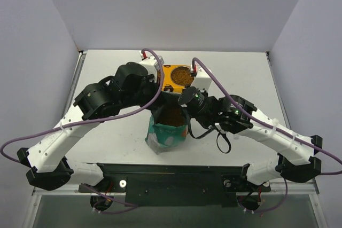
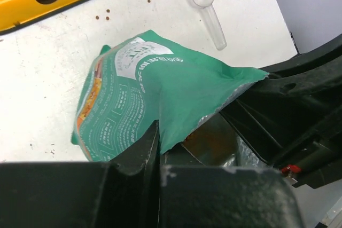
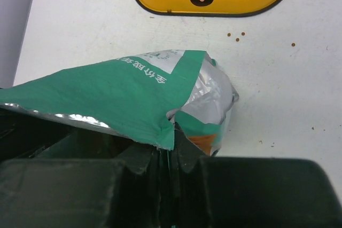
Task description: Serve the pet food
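Brown pet food (image 1: 173,115) fills the open mouth of a teal-and-white bag (image 1: 166,134) standing at the middle of the tabletop (image 1: 240,73). More of it lies in both bowls of the yellow double feeder (image 3: 214,5) just beyond the bag, and a few stray pellets (image 3: 235,35) dot the surface between the two. The right hand (image 3: 171,150) has its fingers drawn almost together on a torn corner of the bag's rim. The left hand (image 2: 160,148) pinches the opposite edge, with one dark finger (image 2: 145,145) pressed against the teal foil, so both arms hold the mouth spread from either side. A clear plastic scoop (image 2: 206,4) lies untouched on the tabletop near the bag, well apart from either hand. Serving looks well along, since the bowls already carry food. The risk from here lies in the thin, slick foil. Each pinch takes only a narrow strip of rim, and a pull upward or a tilt toward the feeder could slide it free, letting the bag slump and dump its loose contents across the tabletop. A steep tip could also send the pellets out in a surge, overshooting bowls that have little room left. Uneven pulling by the two arms might fold the mouth shut or tear the ragged corner further.
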Controlling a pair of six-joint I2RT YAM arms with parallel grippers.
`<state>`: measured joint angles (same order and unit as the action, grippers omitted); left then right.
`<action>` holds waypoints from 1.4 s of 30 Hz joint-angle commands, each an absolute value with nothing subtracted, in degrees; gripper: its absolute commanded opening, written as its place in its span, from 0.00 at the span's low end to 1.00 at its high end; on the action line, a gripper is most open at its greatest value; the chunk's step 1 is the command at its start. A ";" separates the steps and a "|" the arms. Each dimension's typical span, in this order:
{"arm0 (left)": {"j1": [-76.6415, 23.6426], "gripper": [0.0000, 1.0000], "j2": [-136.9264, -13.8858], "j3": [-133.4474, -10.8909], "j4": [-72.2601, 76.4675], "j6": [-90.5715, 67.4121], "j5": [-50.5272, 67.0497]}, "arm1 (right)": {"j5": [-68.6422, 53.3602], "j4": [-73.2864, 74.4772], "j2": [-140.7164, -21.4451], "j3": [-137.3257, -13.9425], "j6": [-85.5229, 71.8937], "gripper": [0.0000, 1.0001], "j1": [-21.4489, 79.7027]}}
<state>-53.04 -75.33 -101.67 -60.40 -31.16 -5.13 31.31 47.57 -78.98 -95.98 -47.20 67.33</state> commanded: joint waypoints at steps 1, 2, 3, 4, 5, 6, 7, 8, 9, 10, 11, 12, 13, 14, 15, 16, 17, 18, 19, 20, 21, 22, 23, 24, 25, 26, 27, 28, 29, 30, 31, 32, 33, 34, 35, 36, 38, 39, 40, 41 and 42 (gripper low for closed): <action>-51.16 0.13 -71.37 -104.85 -51.49 -30.15 -7.47 | 43.59 43.68 -78.91 -98.61 -51.86 0.00 66.27; -50.72 0.26 -71.02 -105.46 -52.03 -30.06 -7.38 | 43.77 43.59 -79.71 -100.35 -51.51 0.00 66.18; -49.67 0.33 -70.67 -105.29 -52.73 -30.06 -7.21 | 43.77 43.59 -81.11 -101.50 -50.98 0.00 66.18; -49.14 0.47 -69.18 -104.94 -52.73 -30.06 -7.03 | 43.07 43.68 -82.34 -103.08 -50.37 0.00 65.83; -48.17 0.53 -68.21 -103.64 -52.56 -29.97 -6.42 | 42.46 43.59 -83.05 -103.97 -50.01 0.00 64.96; -47.38 0.66 -66.29 -102.84 -52.56 -29.80 -6.16 | 40.62 44.12 -84.36 -105.37 -49.84 0.00 64.52; -46.33 0.70 -64.96 -101.44 -52.30 -29.71 -5.98 | 39.47 44.56 -84.81 -106.16 -50.10 0.00 63.29; -45.71 0.75 -62.78 -100.64 -52.21 -29.45 -5.37 | 37.29 45.43 -85.86 -107.39 -50.62 0.00 62.41; -44.66 0.76 -61.80 -99.16 -52.03 -29.18 -5.01 | 36.13 45.87 -86.13 -107.75 -50.80 0.00 61.45; -44.30 0.77 -59.61 -98.53 -51.51 -28.74 -4.23 | 34.64 46.66 -86.74 -108.62 -51.24 0.00 60.74; -44.04 0.77 -58.72 -96.96 -51.24 -28.13 -3.96 | 34.19 47.37 -87.18 -108.98 -51.41 0.00 59.51; -44.03 0.77 -57.06 -96.16 -50.20 -27.69 -3.69 | 32.88 48.33 -87.71 -109.68 -51.76 0.00 59.15; -44.03 0.77 -56.43 -94.33 -49.75 -27.60 -3.60 | 32.18 48.69 -87.98 -110.21 -51.94 0.00 57.76; -44.03 0.75 -55.12 -93.52 -48.79 -27.68 -3.95 | 30.78 49.21 -88.24 -110.39 -52.12 0.00 57.40; -44.03 0.72 -54.76 -91.86 -48.17 -27.60 -4.39 | 30.07 49.39 -88.24 -110.74 -52.12 0.00 56.26; -44.03 0.59 -54.32 -91.06 -47.12 -27.95 -5.18 | 28.93 49.74 -88.33 -110.92 -52.03 0.00 55.82; -44.03 0.50 -54.40 -90.45 -46.33 -27.78 -5.10 | 27.96 49.75 -88.24 -111.09 -52.03 0.00 55.38; -44.03 0.47 -54.67 -90.18 -44.75 -27.51 -4.49 | 27.69 49.83 -88.07 -111.09 -51.86 0.00 55.28; -44.03 0.42 -54.93 -89.91 -44.21 -26.38 -3.96 | 26.82 49.83 -87.98 -111.18 -51.77 0.00 54.85; -44.12 0.41 -55.71 -89.74 -42.82 -25.06 -1.61 | 26.55 49.83 -87.80 -111.18 -51.51 0.00 54.76; -44.21 0.41 -55.81 -88.52 -42.11 -22.53 -0.45 | 26.02 49.75 -87.72 -111.27 -51.33 0.00 54.41; -44.30 0.43 -55.90 -86.85 -40.97 -20.85 1.65 | 25.41 49.22 -87.71 -111.36 -50.81 0.00 53.97; -44.30 0.48 -55.81 -86.40 -40.52 -18.57 2.37 | 24.36 49.04 -87.80 -111.62 -50.54 0.00 53.70; -44.30 0.51 -55.55 -85.18 -39.39 -17.41 3.85 | 24.00 49.04 -88.06 -111.88 -50.28 0.00 53.18; -44.30 0.59 -55.11 -84.64 -38.68 -16.36 4.22 | 23.47 49.04 -88.15 -112.15 -50.19 0.00 53.00; -44.30 0.63 -54.85 -83.33 -36.67 -16.17 4.65 | 23.29 49.04 -88.24 -112.41 -50.27 0.00 52.74; -44.30 0.68 -54.67 -82.80 -35.61 -15.65 5.62 | 23.20 49.13 -88.24 -112.67 -50.10 0.00 52.65; -44.47 0.71 -54.75 -82.18 -34.55 -15.38 5.89 | 23.20 49.13 -88.24 -112.76 -50.18 0.00 52.30; -44.39 0.73 -55.19 -82.00 -34.54 -15.38 5.80 | 23.03 49.22 -88.24 -112.94 -50.36 0.00 52.12; -44.38 0.73 -55.54 -81.91 -34.89 -15.47 5.97 | 22.94 49.39 -88.16 -113.11 -50.45 0.00 51.77; -44.47 0.73 -55.98 -81.74 -35.07 -15.47 6.76 | 22.77 49.57 -88.24 -113.29 -50.88 0.00 51.68; -44.56 0.73 -56.25 -81.39 -35.07 -15.38 7.12 | 22.68 49.66 -88.24 -113.38 -50.98 0.00 51.24; -44.91 0.73 -56.51 -81.21 -34.72 -15.38 8.25 | 22.50 49.75 -88.33 -113.55 -51.32 0.00 51.24; -45.17 0.73 -56.60 -80.60 -34.46 -15.29 8.52 | 22.33 49.75 -88.50 -113.99 -51.33 0.00 50.89; -45.78 0.73 -56.86 -80.33 -33.76 -15.38 8.61 | 22.24 49.75 -88.85 -114.34 -51.33 0.00 50.89; -46.14 0.73 -56.95 -79.98 -33.40 -15.38 8.53 | 22.32 49.83 -89.03 -115.13 -51.24 0.00 50.80; -47.11 0.73 -57.48 -79.80 -32.61 -15.47 8.61 | 22.67 50.62 -89.91 -116.80 -51.50 0.00 50.71; -47.89 0.73 -57.83 -79.98 -32.78 -14.95 8.70 | 22.76 51.32 -90.70 -117.42 -51.85 0.00 50.45; -48.25 0.73 -58.09 -80.15 -32.87 -14.85 8.96 | 22.85 51.68 -90.88 -118.29 -52.12 0.00 50.45; -48.60 0.73 -58.18 -80.07 -32.96 -14.42 9.66 | 22.76 52.11 -91.40 -118.65 -52.64 0.00 50.36; -48.78 0.73 -58.18 -79.72 -32.96 -14.15 9.93 | 22.76 52.29 -91.58 -119.44 -52.73 0.00 50.27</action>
<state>-47.46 -57.82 -79.85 -36.53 -15.94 7.16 19.00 56.23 -92.05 -113.73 -50.68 51.55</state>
